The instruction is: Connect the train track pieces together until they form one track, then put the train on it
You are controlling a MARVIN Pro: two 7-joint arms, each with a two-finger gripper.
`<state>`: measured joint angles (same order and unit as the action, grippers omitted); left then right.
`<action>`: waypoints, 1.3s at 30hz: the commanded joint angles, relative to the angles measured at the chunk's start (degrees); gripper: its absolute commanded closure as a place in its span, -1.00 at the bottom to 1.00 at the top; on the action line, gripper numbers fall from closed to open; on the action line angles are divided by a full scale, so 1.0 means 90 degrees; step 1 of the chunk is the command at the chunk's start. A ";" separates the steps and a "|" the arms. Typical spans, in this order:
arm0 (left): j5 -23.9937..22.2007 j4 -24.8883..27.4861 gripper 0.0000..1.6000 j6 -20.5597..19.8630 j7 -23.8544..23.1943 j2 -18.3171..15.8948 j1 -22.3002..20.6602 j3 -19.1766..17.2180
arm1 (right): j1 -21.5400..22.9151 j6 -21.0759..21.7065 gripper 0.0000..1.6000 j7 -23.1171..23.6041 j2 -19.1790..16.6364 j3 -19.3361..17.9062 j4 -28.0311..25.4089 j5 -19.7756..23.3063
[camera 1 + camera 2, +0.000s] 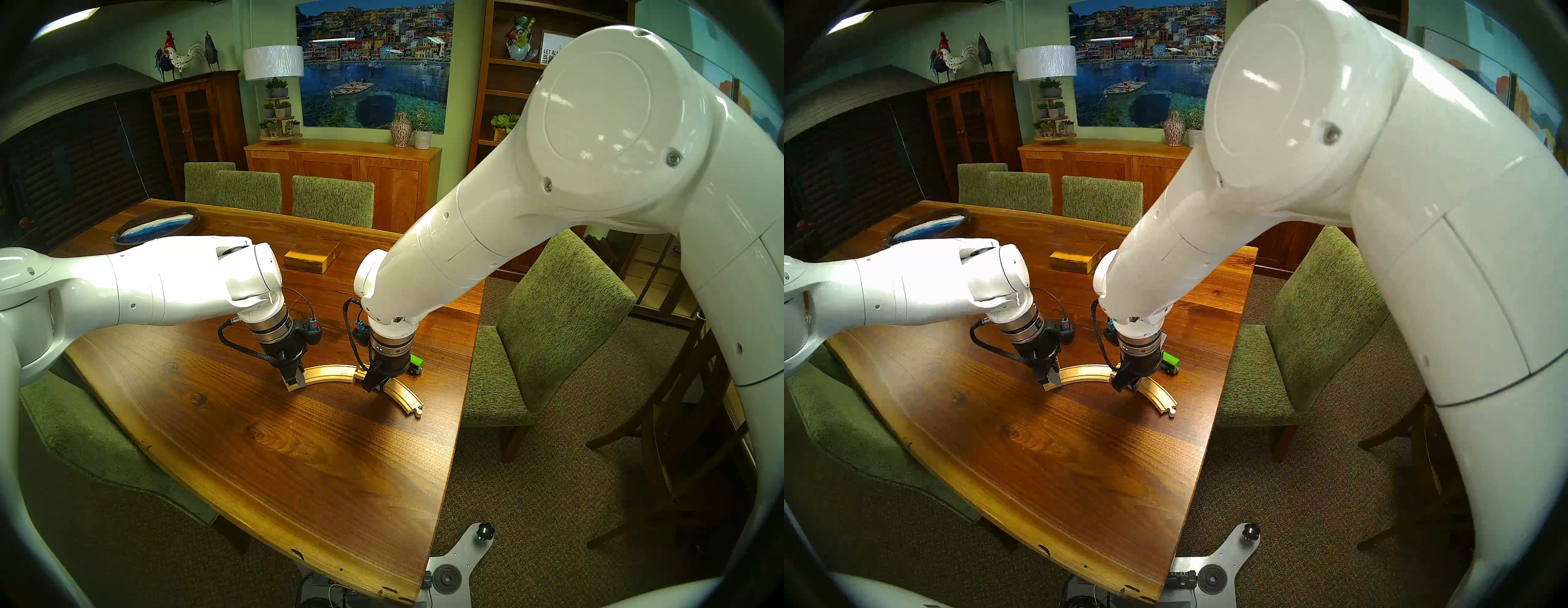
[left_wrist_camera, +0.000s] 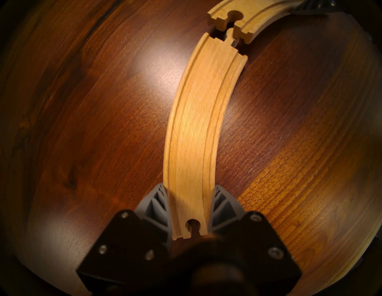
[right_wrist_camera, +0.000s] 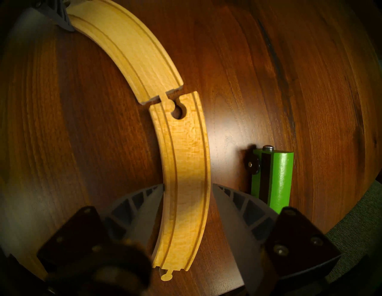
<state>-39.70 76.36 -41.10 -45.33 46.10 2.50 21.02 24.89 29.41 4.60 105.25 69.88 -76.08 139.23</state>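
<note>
The left arm (image 1: pixel 140 284) is seen reaching in from the view's left across the table (image 1: pixel 263 446), its wrist bent so that the left gripper (image 1: pixel 295 379) points straight down. The right arm (image 1: pixel 488 229) is brought down from a high elbow, and the right gripper (image 1: pixel 375 384) is tipped steeply downward.

Both grippers are set over the two curved track pieces, which lie flat on the table as an arc. The left track piece (image 2: pixel 198 132) is clamped across its width near its socket end by the left fingers (image 2: pixel 157 204), which are pressed against both sides. The right track piece (image 3: pixel 184 165) is straddled by the right gripper at a medium opening; the left-hand finger (image 3: pixel 142 208) is seen at the wood's edge, while a gap is left beside the other finger, so no firm grip is shown.

At the joint (image 3: pixel 171 103) the peg is only partly entered into the socket and the ends are skewed.

Just beyond the right gripper the green train (image 3: pixel 277 177) is seen lying on its side, off the track. Farther back a wooden box (image 1: pixel 312 254) and a dark oval tray (image 1: pixel 157 225) are found.
</note>
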 commanded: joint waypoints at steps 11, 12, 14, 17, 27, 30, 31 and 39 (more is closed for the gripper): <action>-0.0008 0.0016 1.00 0.0012 -0.0011 -0.0001 -0.0107 -0.0090 | -0.0173 -0.0019 -0.30 0.0502 -0.0085 0.0165 0.0489 -0.0228; -0.0007 0.0016 1.00 0.0011 -0.0011 -0.0001 -0.0107 -0.0091 | -0.0188 -0.0002 -0.33 0.0566 -0.0085 0.0175 0.0518 -0.0249; -0.0006 0.0016 1.00 0.0011 -0.0012 -0.0001 -0.0106 -0.0092 | -0.0263 0.0042 -0.34 0.0830 -0.0134 0.0188 0.0618 -0.0338; -0.0004 0.0016 1.00 0.0010 -0.0013 -0.0001 -0.0105 -0.0095 | -0.0353 0.0083 -0.39 0.1005 -0.0114 0.0249 0.0732 -0.0400; 0.0001 0.0016 1.00 0.0009 -0.0016 -0.0003 -0.0101 -0.0101 | -0.0420 0.0175 0.80 0.1246 -0.0044 0.0336 0.0862 -0.0447; 0.0003 0.0016 1.00 0.0008 -0.0017 -0.0003 -0.0100 -0.0103 | -0.0406 0.0221 1.00 0.1211 -0.0013 0.0350 0.0863 -0.0405; 0.0004 0.0016 1.00 0.0008 -0.0017 -0.0003 -0.0099 -0.0104 | -0.0393 0.0229 1.00 0.1197 -0.0005 0.0350 0.0851 -0.0391; 0.0008 0.0016 1.00 0.0007 -0.0019 -0.0004 -0.0096 -0.0109 | -0.0198 0.0291 1.00 0.0863 0.0096 0.0356 0.0657 -0.0232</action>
<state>-39.51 76.37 -41.15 -45.44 46.07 2.64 20.79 21.04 31.40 15.47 105.32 72.99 -69.22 135.91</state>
